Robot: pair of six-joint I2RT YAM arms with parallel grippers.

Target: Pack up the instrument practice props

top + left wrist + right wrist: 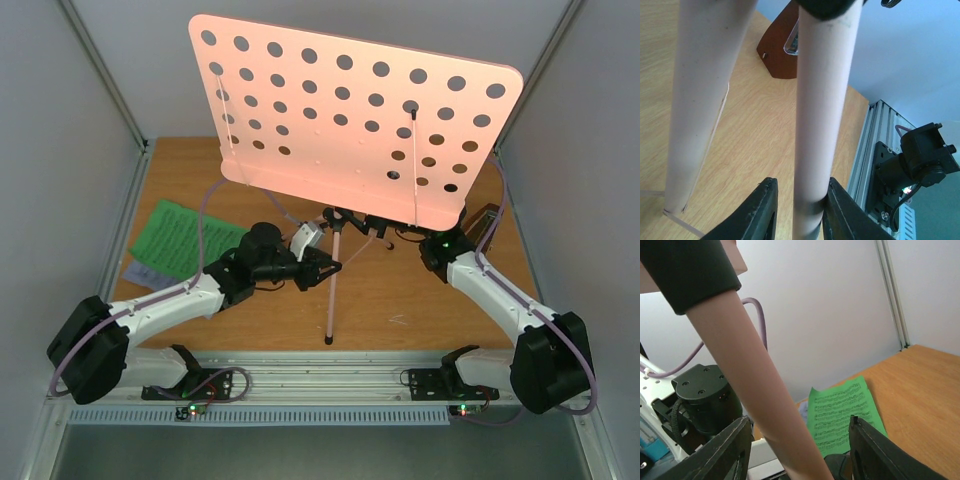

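The pink music stand stands mid-table, its perforated desk (350, 120) hiding much of what is below. My left gripper (322, 268) is open around the front tripod leg (333, 290). In the left wrist view (801, 181) the leg (822, 110) touches the right finger, with a gap to the left finger. My right gripper (800, 420) is open wide, with another pink leg (755, 385) between its fingers; from above its fingers are partly hidden under the desk. Green music sheets (180, 240) (845, 412) lie at the left, over a pale sheet (140, 272). The reddish-brown metronome (782, 55) stands beyond the legs.
Grey walls enclose the table on the left, right and back. An aluminium rail (320, 385) with both arm bases runs along the near edge. A second pink leg (705, 100) stands left of the one between my left fingers. Purple cables (215, 215) trail from the arms.
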